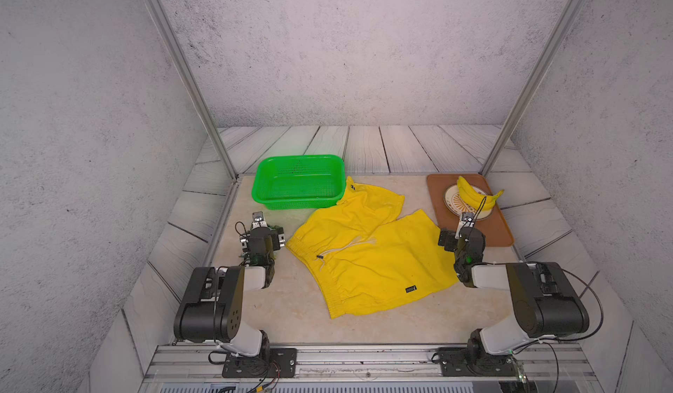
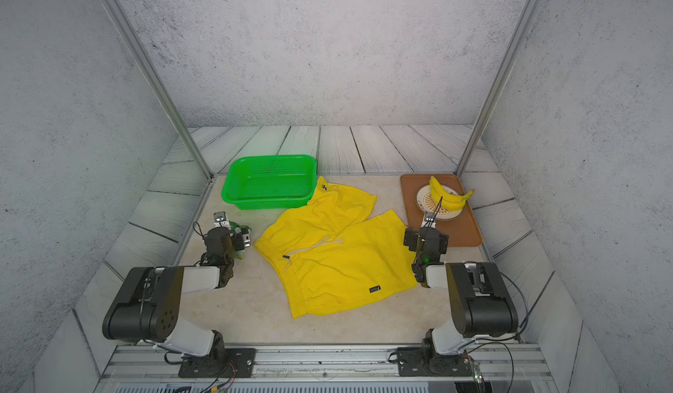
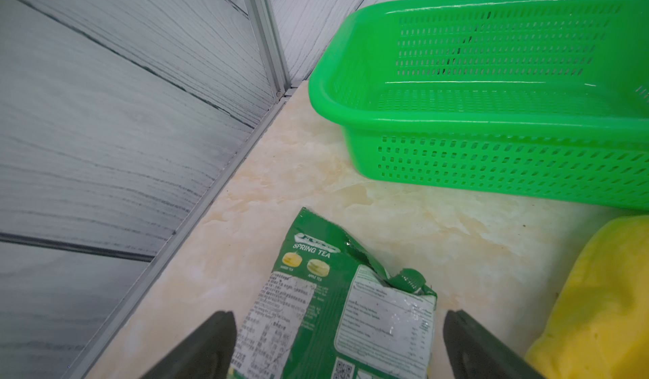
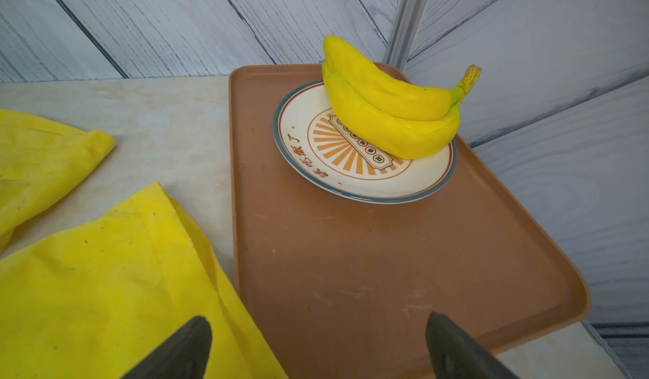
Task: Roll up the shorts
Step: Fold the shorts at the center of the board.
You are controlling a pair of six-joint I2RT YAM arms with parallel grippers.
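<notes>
The bright yellow shorts (image 1: 368,253) (image 2: 338,256) lie spread flat in the middle of the table, waistband toward the left front, white drawstring (image 1: 349,247) on top. The far leg touches the basket's corner. My left gripper (image 1: 267,238) (image 3: 337,324) hovers just left of the waistband, open, straddling a green tea packet (image 3: 326,289) that lies on the table. My right gripper (image 1: 460,240) (image 4: 316,328) is open at the right leg's edge, over the seam between the shorts (image 4: 98,272) and a brown tray. Neither holds anything.
A green slotted basket (image 1: 300,158) (image 3: 491,121) stands at the back left. The brown tray (image 1: 499,234) (image 4: 386,272) at the back right carries a plate (image 4: 302,138) with yellow bananas (image 1: 473,193) (image 4: 386,114). Metal posts and panel walls enclose the table.
</notes>
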